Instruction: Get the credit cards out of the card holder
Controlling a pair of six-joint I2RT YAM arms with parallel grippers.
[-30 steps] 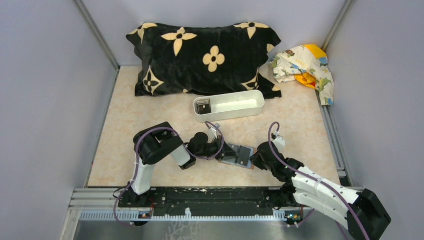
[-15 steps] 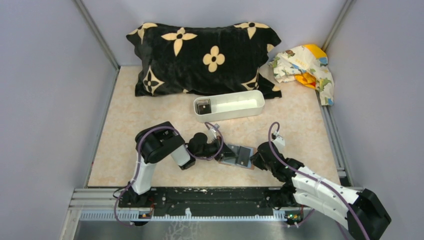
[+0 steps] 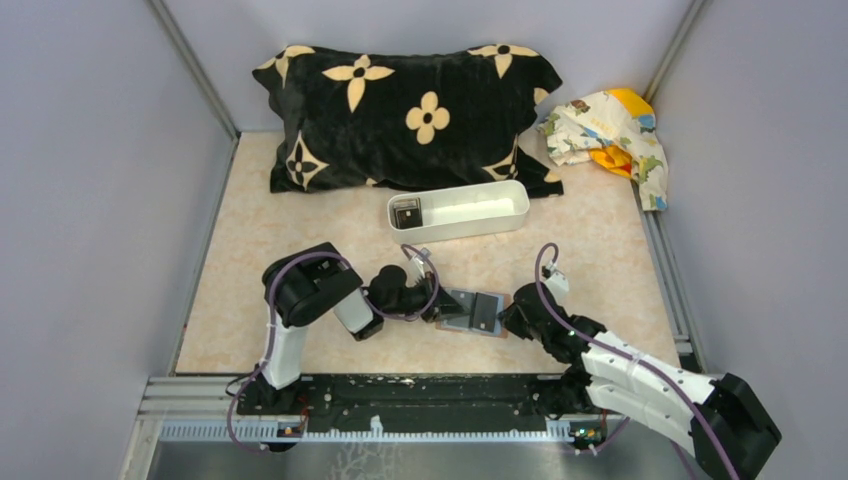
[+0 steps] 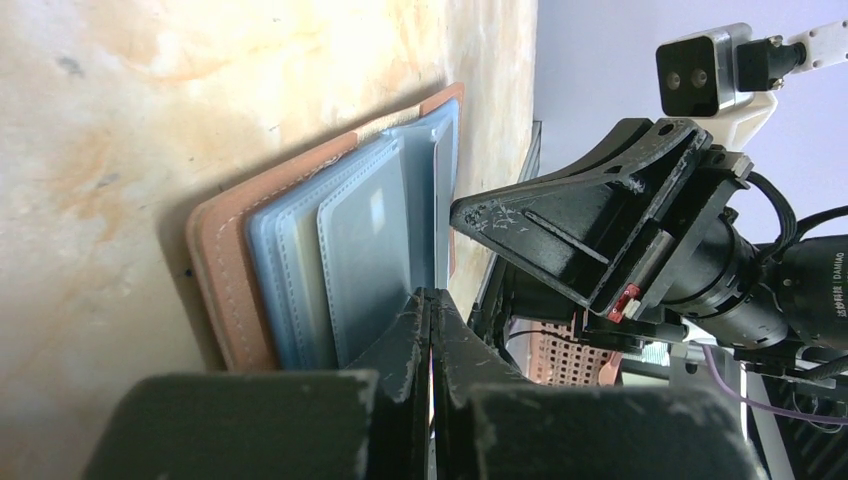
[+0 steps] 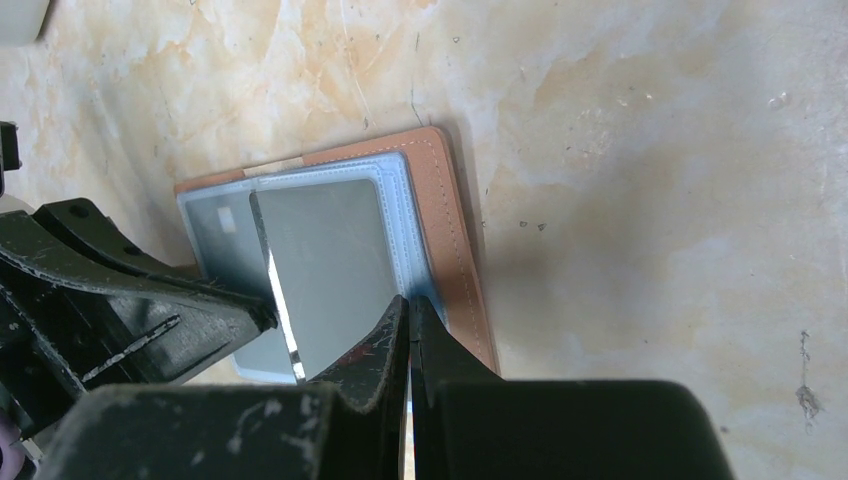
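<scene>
Pinching shut, your left gripper (image 4: 432, 300) meets a grey card (image 5: 325, 260) edge at its tips; you cannot tell whether it truly grips. Your right gripper (image 5: 408, 310), also closed, pins the card holder (image 5: 455, 250) beneath it. Pull now and the card may slip, or the holder may drag along.

Built from blocky black joint housings and white link tubes, on the left arm (image 3: 310, 300) and the right arm (image 3: 640, 380) alike. Looped with purple cables (image 3: 285, 270). Tipped with matte black jaws, scuffed pale along the edges. Fitted with a white-cased, two-lens wrist camera (image 4: 705, 72).
</scene>
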